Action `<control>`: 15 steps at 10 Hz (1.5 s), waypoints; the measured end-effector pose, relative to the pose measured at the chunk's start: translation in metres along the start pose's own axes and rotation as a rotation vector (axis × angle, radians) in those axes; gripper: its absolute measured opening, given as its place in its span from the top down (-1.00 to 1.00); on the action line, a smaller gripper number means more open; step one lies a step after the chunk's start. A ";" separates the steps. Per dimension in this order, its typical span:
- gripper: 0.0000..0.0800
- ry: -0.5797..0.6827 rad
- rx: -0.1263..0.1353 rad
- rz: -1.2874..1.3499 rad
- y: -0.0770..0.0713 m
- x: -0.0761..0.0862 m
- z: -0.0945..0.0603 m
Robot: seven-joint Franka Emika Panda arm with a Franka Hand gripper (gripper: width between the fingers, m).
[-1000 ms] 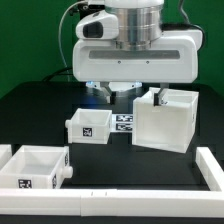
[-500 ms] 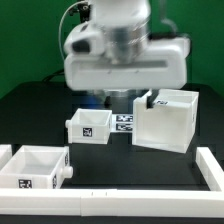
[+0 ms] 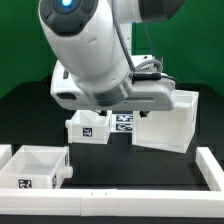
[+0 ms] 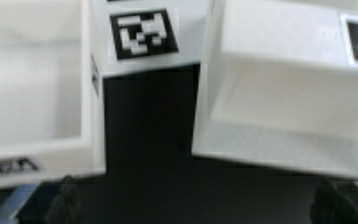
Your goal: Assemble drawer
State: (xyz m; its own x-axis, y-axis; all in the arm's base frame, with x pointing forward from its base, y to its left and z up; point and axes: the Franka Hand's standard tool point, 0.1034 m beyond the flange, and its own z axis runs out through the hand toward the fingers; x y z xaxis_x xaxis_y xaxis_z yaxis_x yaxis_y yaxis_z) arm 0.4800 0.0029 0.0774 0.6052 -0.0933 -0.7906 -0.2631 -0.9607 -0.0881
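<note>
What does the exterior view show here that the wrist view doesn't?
Only the exterior view: the arm, the lower-left tray, the marker board and the white border rail. Both views: the gripper with its dark fingertips wide apart, and the black gap between the parts. Also in both: the casing and the middle tray beside it.

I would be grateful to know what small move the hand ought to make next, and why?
Probably slide the hand sideways over a wall of the casing. It is open, holds nothing, and is centred on the dark gap between the small tray and the casing, so there is nothing beneath it to grasp.
</note>
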 end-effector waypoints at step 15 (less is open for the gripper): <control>-0.17 -0.310 -0.049 0.134 -0.011 -0.008 0.064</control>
State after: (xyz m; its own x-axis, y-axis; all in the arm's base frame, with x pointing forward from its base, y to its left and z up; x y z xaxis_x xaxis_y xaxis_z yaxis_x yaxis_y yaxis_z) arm 0.4304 0.0311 0.0461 0.3081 -0.1432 -0.9405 -0.2841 -0.9573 0.0527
